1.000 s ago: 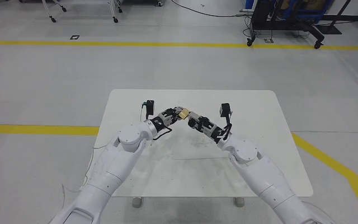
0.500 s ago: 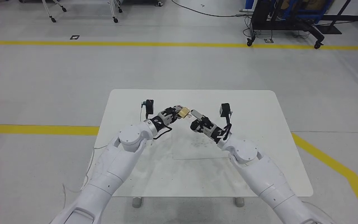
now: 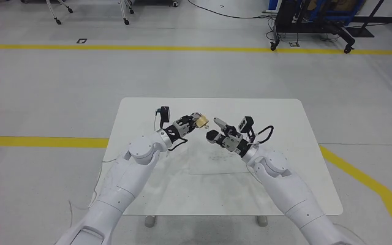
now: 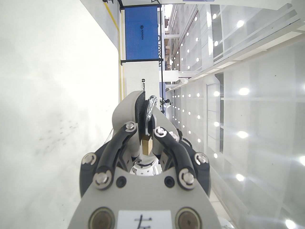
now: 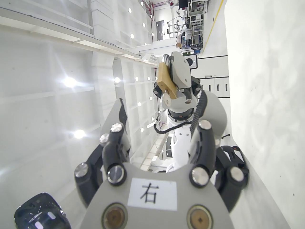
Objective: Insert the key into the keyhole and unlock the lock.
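A brass padlock (image 3: 199,122) is held above the white table (image 3: 282,116) with my left gripper (image 3: 196,120) shut on it. In the left wrist view the steel shackle (image 4: 152,103) and brass body (image 4: 147,147) sit clamped between the pads of my left gripper (image 4: 147,107). From the right wrist view the padlock (image 5: 164,77) faces me, and a small silver key head (image 5: 167,99) sticks out of its lower end. My right gripper (image 5: 162,110) stands open a short way off from the lock, holding nothing. Seen from the top, that right gripper (image 3: 216,127) is just to the right of the lock.
The table's surface (image 3: 202,165) under both arms bears only faint scuff marks. A yellow floor line (image 3: 55,141) runs past the table's left side, and wheeled stands (image 3: 312,30) are far behind.
My right gripper has let go at the lock, drawn back a little to the right and turned at the wrist. The left gripper has kept the padlock nearly still.
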`<action>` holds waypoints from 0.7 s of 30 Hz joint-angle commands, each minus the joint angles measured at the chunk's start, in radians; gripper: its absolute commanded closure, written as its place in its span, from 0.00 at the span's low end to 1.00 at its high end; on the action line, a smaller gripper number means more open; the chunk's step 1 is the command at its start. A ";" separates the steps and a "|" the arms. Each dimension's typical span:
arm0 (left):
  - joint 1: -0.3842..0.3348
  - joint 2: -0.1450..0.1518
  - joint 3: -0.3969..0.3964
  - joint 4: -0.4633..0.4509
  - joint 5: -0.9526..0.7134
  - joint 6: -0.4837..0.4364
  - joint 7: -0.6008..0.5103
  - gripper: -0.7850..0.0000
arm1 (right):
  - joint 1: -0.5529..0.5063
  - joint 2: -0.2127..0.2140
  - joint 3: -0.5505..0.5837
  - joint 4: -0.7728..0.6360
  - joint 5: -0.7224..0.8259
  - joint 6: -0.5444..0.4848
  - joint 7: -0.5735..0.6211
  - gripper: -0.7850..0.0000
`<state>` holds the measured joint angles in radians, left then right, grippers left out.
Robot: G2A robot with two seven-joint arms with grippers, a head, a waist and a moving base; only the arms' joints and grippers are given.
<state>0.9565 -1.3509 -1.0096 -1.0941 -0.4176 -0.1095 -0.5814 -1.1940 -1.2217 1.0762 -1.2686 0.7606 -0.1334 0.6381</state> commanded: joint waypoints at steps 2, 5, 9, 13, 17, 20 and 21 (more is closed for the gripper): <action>-0.006 -0.001 0.001 0.007 0.011 -0.001 -0.014 1.00 | 0.011 -0.005 -0.007 0.012 -0.003 0.014 -0.009 0.46; -0.007 -0.002 0.000 0.011 0.013 -0.003 -0.017 1.00 | 0.017 -0.009 -0.012 0.017 -0.007 0.022 -0.010 0.45; -0.009 -0.003 -0.004 0.017 0.014 -0.005 -0.021 1.00 | 0.022 -0.013 -0.018 0.022 -0.008 0.030 -0.008 0.56; -0.011 -0.005 -0.006 0.021 0.016 -0.003 -0.023 1.00 | 0.022 -0.018 -0.019 0.024 -0.003 0.029 -0.002 0.65; -0.014 -0.005 -0.011 0.026 0.019 0.006 -0.021 1.00 | 0.015 -0.019 -0.018 0.017 -0.003 0.030 0.013 0.65; -0.014 -0.006 -0.012 0.028 0.021 0.006 -0.023 1.00 | 0.010 -0.020 -0.015 0.010 -0.002 0.037 0.021 0.64; -0.014 -0.007 -0.011 0.028 0.021 0.006 -0.023 1.00 | 0.009 -0.021 -0.015 0.008 -0.003 0.038 0.021 0.64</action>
<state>0.9422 -1.3573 -1.0214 -1.0658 -0.3970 -0.1027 -0.6043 -1.1838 -1.2420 1.0610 -1.2585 0.7584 -0.0966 0.6589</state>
